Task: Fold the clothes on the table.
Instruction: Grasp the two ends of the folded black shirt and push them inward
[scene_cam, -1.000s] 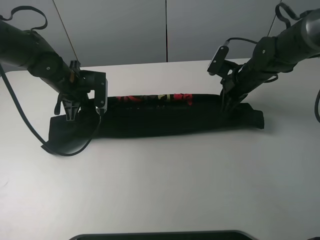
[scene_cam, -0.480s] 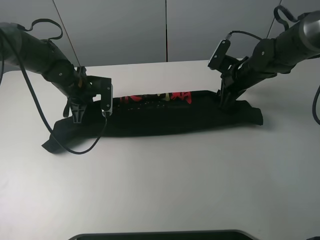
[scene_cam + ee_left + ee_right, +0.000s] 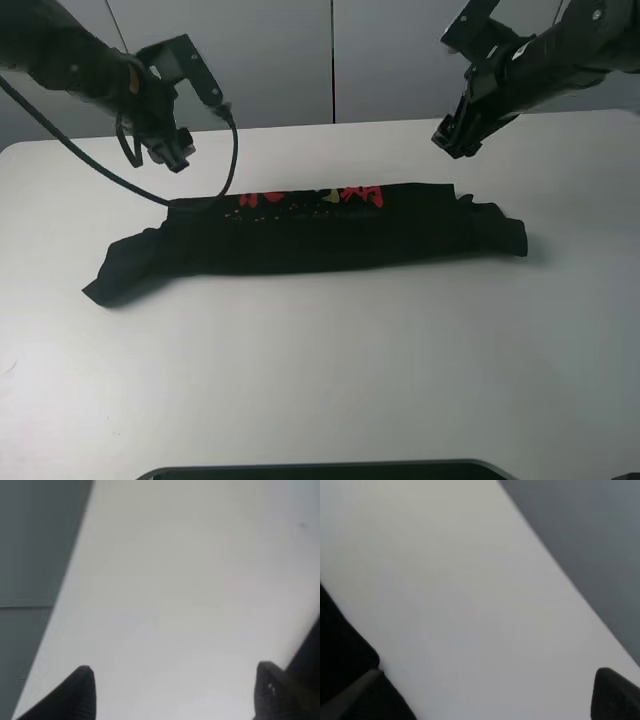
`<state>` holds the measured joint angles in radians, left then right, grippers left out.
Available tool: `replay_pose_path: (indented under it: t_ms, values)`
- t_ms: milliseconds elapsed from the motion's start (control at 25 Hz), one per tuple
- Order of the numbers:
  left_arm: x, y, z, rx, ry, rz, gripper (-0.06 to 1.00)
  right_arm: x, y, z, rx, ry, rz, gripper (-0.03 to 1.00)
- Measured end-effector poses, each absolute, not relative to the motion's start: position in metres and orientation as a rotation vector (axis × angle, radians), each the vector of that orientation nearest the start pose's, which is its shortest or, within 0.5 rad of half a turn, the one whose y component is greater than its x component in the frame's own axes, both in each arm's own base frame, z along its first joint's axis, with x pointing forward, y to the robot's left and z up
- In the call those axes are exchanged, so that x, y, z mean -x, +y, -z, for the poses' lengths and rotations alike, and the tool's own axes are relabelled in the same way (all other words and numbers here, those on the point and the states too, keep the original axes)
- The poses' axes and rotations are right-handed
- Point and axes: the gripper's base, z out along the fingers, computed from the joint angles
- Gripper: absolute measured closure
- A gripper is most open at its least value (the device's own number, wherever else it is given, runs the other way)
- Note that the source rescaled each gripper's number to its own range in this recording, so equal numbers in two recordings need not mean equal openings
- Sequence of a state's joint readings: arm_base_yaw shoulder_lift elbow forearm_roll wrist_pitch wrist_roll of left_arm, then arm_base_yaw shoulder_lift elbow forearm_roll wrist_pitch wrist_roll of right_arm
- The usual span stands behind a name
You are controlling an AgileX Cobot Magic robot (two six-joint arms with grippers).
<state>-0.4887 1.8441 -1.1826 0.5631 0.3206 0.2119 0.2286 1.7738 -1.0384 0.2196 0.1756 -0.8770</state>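
Note:
The clothes (image 3: 300, 235), a black T-shirt, lie on the white table (image 3: 330, 370) as a long folded band running left to right, with red characters along the far edge. My left gripper (image 3: 176, 157) hangs in the air behind the shirt's left end. In the left wrist view its fingertips (image 3: 82, 690) stand wide apart, so the left gripper (image 3: 175, 695) is open over bare table. My right gripper (image 3: 452, 138) is raised behind the shirt's right end. It is open too, and the right gripper (image 3: 490, 695) holds nothing. Neither gripper touches the shirt.
A grey wall (image 3: 270, 60) rises behind the table's far edge. A dark object (image 3: 320, 470) shows at the table's near edge. The left arm's black cable (image 3: 100, 175) loops down toward the shirt's far left corner.
Both grippers were shut on the shirt's far edge. They have opened, let go and lifted up and back. The shirt has settled flat, and its left end has slid slightly.

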Motion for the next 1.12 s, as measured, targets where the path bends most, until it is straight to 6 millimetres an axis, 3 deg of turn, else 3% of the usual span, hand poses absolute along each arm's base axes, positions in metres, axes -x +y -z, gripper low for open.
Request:
replay_pose_path:
  t_ms: [120,200,320,440,600,760,1120]
  values:
    - [-0.345,-0.165,-0.233,-1.227,2.047,-0.293,0.1,-0.35,0.069,-0.219,0.823,2.244,0.082,0.07]
    - [-0.337,-0.161,-0.25,-1.166,2.08,-0.27,0.1,-0.341,0.053,-0.227,0.688,2.349,0.025,0.07]
    - [-0.323,-0.155,-0.267,-1.066,2.17,-0.198,0.1,-0.335,0.03,-0.226,0.48,2.488,-0.058,0.07]
    - [-0.312,-0.153,-0.269,-0.968,2.3,-0.104,0.1,-0.331,0.017,-0.221,0.271,2.587,-0.21,0.07]
    - [-0.305,-0.153,-0.264,-0.86,2.427,-0.018,0.1,-0.331,0.018,-0.202,0.182,2.69,-0.369,0.07]
    - [-0.302,-0.152,-0.262,-0.839,2.475,-0.004,0.1,-0.335,0.026,-0.17,0.16,2.792,-0.531,0.07]
    - [-0.301,-0.151,-0.261,-0.836,2.503,-0.002,0.1,-0.339,0.026,-0.125,0.162,2.909,-0.559,0.07]
